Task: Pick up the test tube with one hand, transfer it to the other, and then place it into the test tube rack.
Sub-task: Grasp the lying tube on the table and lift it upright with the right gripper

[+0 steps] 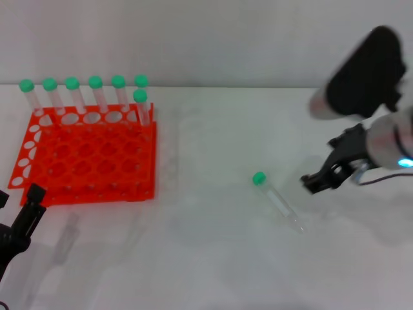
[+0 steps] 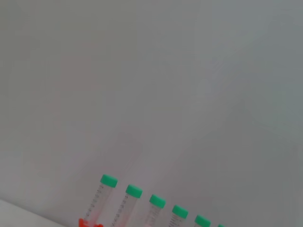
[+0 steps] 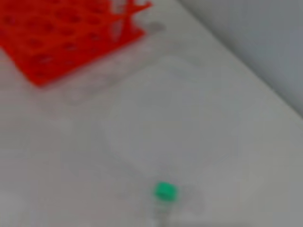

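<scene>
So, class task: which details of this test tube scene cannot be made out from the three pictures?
- Right gripper, head view: motion blur hides its finger gap.
- Left gripper, head view: cut off by the frame edge.
- Test tube, right wrist view: body cut off, only its cap shows.
- Test tube rack, left wrist view: nearly all below the frame edge.

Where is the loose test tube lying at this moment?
In the head view the test tube lies flat on the white table, right of the test tube rack and just left of the right gripper, which is not touching it.

Eight green-capped tubes [image 1: 95, 90] — seven racked, one loose [image 1: 276, 194] — one rack [image 1: 90, 161], two grippers [image 1: 319, 181]
</scene>
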`<state>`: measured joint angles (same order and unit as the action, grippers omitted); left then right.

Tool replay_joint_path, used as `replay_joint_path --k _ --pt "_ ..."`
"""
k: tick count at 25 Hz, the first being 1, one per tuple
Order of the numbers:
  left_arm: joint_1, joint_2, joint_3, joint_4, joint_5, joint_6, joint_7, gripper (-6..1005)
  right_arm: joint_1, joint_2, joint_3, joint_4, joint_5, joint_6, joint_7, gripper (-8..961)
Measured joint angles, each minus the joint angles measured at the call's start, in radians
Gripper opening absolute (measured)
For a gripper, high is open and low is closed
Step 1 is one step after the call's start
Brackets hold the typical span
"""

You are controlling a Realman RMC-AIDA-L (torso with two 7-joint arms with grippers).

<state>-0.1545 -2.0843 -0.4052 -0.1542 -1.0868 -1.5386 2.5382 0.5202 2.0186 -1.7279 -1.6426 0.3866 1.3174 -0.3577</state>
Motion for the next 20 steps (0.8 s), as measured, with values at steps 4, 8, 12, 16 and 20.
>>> replay_joint_path --k 4,8,12,16,20 --pt "0.001 -0.001 -0.004 0.002 -0.005 0.003 0.003 891 0.058 0.001 -0.075 0.028 0.024 0.013 0.080 793" --pt "0.008 -0.001 -0.006 0.002 -0.006 0.002 0.004 890 0.096 0.005 -0.118 0.033 0.051 0.037 0.148 790" --pt "0.009 -0.001 -0.006 -0.003 -0.007 -0.002 0.004 890 0.139 0.007 -0.164 0.077 0.060 0.059 0.226 787" --pt "-0.002 0.000 -0.009 0.000 -0.010 -0.004 0.004 890 0.202 0.008 -0.210 0.156 0.066 0.059 0.326 783" --pt "-0.021 0.002 -0.009 0.003 -0.008 -0.002 0.005 891 0.249 0.009 -0.208 0.234 0.073 0.054 0.359 780"
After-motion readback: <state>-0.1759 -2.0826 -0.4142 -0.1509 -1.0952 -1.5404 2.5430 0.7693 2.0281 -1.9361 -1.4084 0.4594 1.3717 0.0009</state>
